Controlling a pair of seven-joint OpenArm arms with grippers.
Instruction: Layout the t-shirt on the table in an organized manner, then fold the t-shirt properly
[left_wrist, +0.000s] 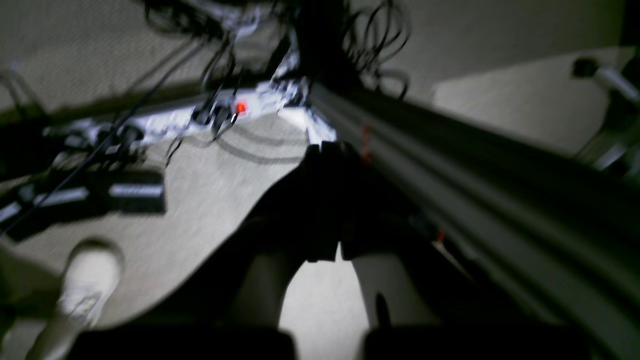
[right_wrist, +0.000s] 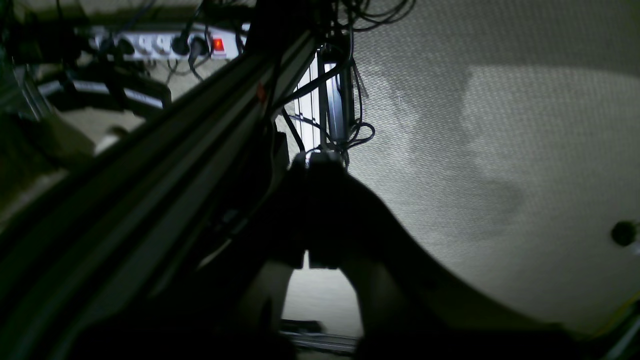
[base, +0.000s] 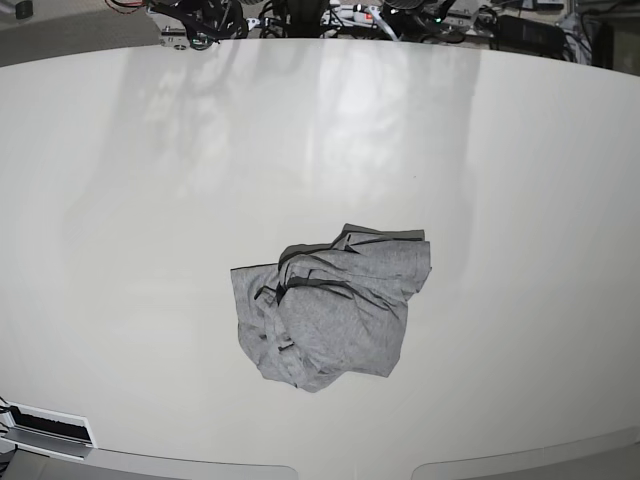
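I see the t-shirt (base: 333, 310) crumpled mid-table (base: 150, 200); both pincers, left (left_wrist: 340, 250) and right (right_wrist: 306, 260), look clenched, empty, apparently away from it

Both grippers (left_wrist: 340, 150) (right_wrist: 317, 160) shut, empty, pointing floorward.

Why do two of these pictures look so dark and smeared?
Left wrist view: underexposed, motion-blurred, the left gripper a black silhouette. Right wrist view: equally dim, sharper carpet. Base view: bright, glare on the table, the t-shirt crisp.
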